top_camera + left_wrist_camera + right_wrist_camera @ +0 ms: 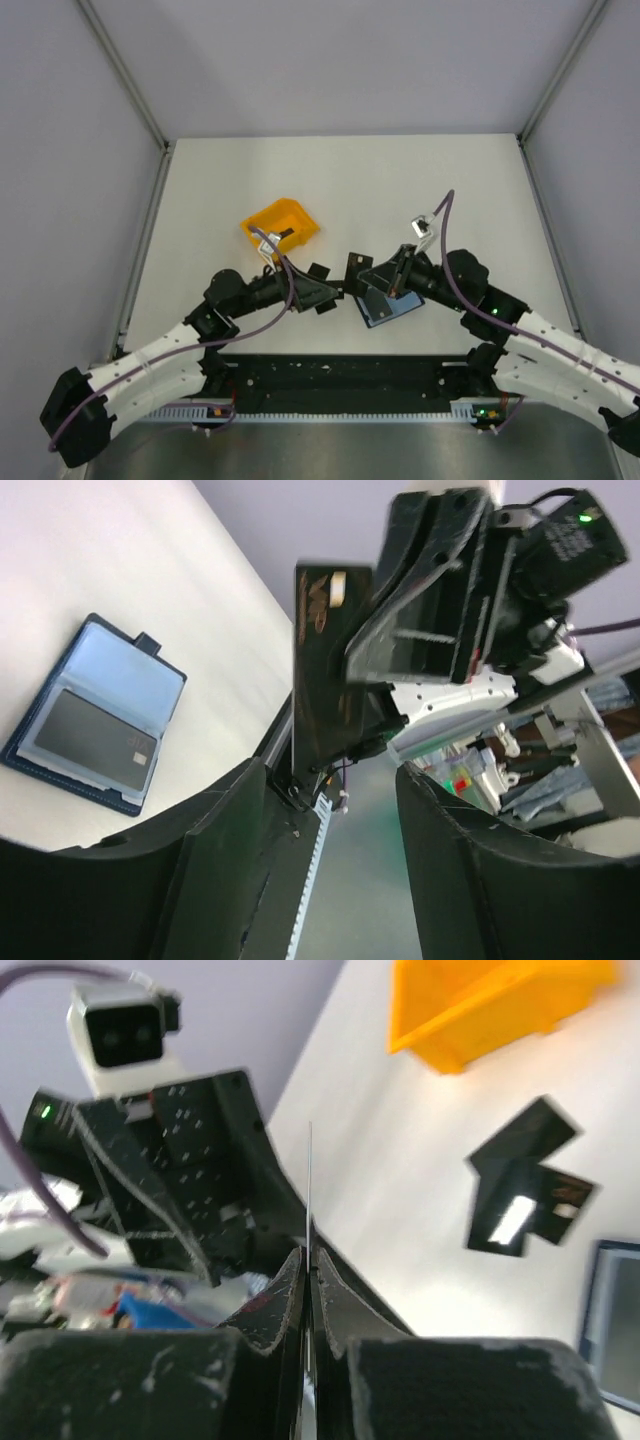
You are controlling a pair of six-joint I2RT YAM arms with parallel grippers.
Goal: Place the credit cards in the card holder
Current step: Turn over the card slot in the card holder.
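My right gripper [386,283] [306,1252] is shut on a thin black credit card [352,262] [325,670], which shows edge-on [309,1185] in its own wrist view. The card's free end reaches the tips of my left gripper [326,291] [330,772], whose jaws stand open with that end between them. The navy card holder [385,311] [110,675] [612,1310] lies open on the table under the right gripper. A dark card-like face [95,742] shows in its pocket. In the right wrist view, dark flat card-like pieces [522,1142] overlap on the table between bin and holder.
An orange plastic bin [280,226] [490,1010] stands behind the left gripper. The black rail [340,375] of the arm bases runs along the near table edge. Grey walls close in the left, right and back of the table.
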